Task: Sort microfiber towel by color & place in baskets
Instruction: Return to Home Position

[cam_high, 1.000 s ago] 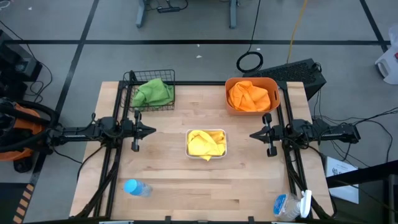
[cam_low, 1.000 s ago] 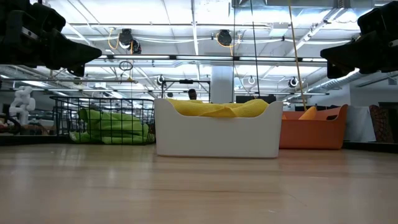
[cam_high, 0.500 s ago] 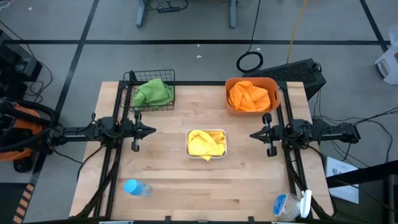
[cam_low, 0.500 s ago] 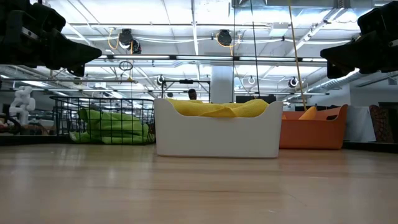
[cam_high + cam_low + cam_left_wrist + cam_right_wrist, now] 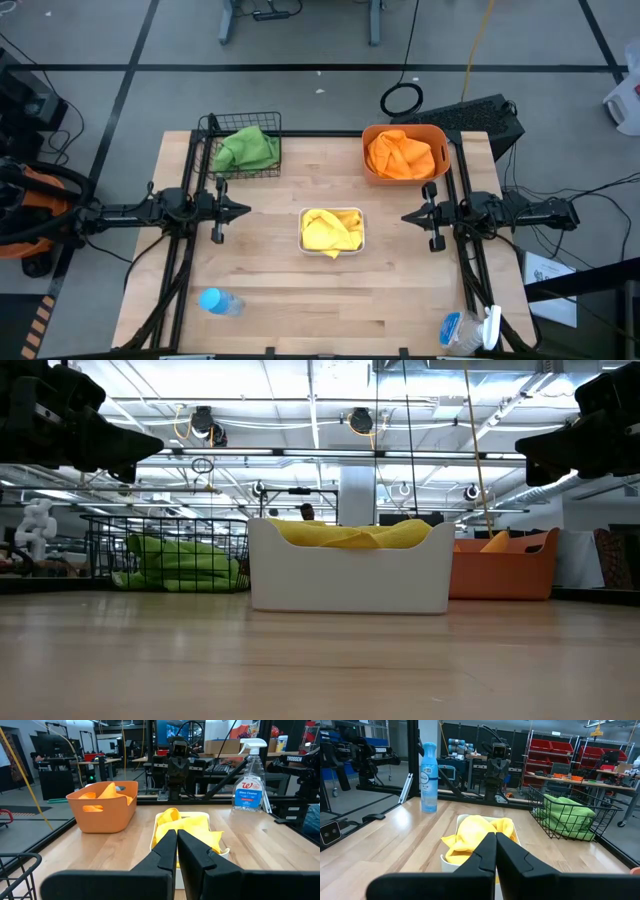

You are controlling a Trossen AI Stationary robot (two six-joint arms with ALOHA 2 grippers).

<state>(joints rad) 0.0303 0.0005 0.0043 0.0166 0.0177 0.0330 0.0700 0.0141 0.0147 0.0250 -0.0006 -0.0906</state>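
Stillness: nothing has shifted this past second. Green microfiber towels (image 5: 246, 149) fill the black wire-mesh basket (image 5: 241, 118), orange towels (image 5: 400, 155) the orange plastic tub (image 5: 500, 575), yellow towels (image 5: 330, 230) the shallow white tray (image 5: 350, 575). Left gripper (image 5: 246, 210) and right gripper (image 5: 405, 216) flank the tray, fingers closed, empty; sorting looks done.

bright even overhead light, faint soft shadows, little glare

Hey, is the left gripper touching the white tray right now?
Apart. The high view shows bare table between the left gripper and the white tray.
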